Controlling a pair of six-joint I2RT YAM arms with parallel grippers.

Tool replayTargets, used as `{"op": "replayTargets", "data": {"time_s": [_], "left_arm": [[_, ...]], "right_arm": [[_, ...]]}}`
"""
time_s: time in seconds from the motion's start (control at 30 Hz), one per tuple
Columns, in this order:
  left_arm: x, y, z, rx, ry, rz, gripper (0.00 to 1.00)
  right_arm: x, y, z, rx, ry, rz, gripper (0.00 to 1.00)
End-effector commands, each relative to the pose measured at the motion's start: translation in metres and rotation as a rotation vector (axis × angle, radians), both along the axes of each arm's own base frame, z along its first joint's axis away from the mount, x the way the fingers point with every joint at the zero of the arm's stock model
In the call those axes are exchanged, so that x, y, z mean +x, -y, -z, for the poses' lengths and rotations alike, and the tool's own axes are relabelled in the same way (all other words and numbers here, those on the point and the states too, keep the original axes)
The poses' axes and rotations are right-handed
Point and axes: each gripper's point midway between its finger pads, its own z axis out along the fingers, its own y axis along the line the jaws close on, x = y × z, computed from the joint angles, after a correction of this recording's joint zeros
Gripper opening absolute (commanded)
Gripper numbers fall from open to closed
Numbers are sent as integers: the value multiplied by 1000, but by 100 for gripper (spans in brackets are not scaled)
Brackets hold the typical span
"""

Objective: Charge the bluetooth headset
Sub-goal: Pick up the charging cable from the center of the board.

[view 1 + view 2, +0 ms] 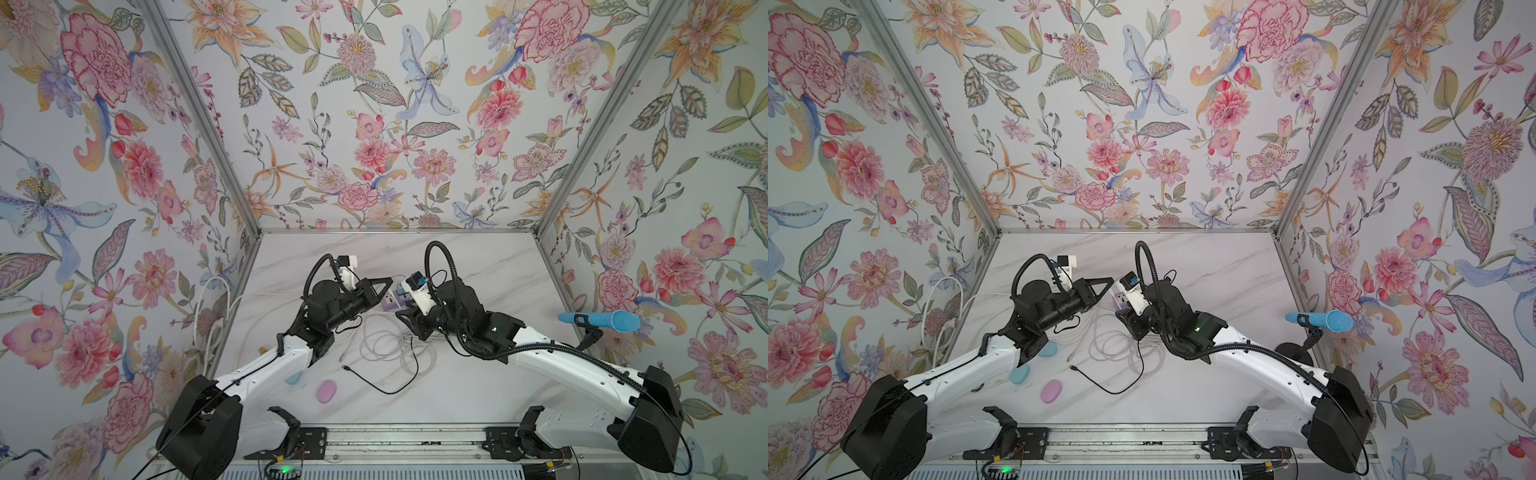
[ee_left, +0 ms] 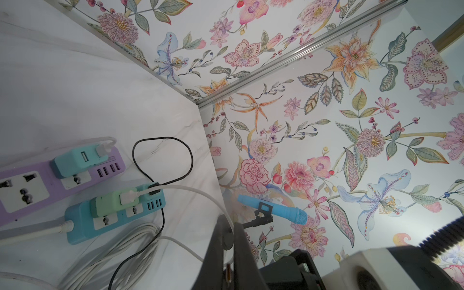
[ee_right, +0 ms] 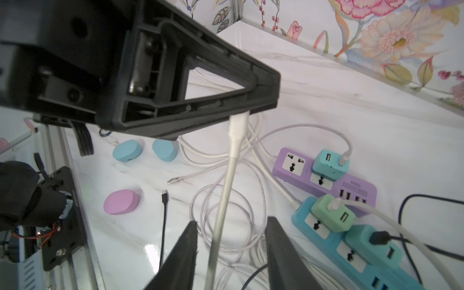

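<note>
Above the table (image 3: 376, 125), the left gripper (image 2: 231, 226) clamps the white cable (image 3: 227, 180) by its plug; the right gripper (image 3: 232, 222) stands with jaws apart around it. Blue earbud cases (image 3: 126, 150) and a pink case (image 3: 121, 201) lie near-left.

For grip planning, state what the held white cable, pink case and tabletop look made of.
White cable: seemingly flexible plastic sheath, matte; it curves without kinks.
Pink case: likely hard plastic, smooth satin; soft even sheen.
Tabletop: glossy marble-look surface, stone or laminate unclear; grey veins, bright reflection.
</note>
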Motion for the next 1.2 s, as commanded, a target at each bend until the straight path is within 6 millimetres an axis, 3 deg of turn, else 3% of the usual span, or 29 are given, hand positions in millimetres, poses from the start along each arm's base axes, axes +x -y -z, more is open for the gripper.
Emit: {"op": "replayTargets", "data": {"time_s": [0.0, 0.17, 0.3, 0.4, 0.8, 1.07, 1.17], "left_arm": [[-5, 14, -35, -75, 120, 73, 0], [-7, 23, -49, -148, 187, 126, 0], [-13, 34, -61, -197, 240, 194, 0], [-18, 42, -69, -218, 266, 245, 0], [-27, 46, -69, -240, 305, 258, 0], [-27, 52, -72, -255, 316, 274, 0], [-26, 56, -70, -256, 306, 279, 0]], "right_arm": [[-9, -7, -43, 169, -38, -89, 53], [-6, -3, -74, 356, -146, -157, 48], [-3, 1, -92, 494, -226, -204, 30], [9, 10, -94, 521, -235, -170, 22], [19, 28, -86, 537, -207, -116, 23], [16, 27, -83, 534, -222, -134, 28], [15, 27, -89, 550, -213, -139, 19]]}}
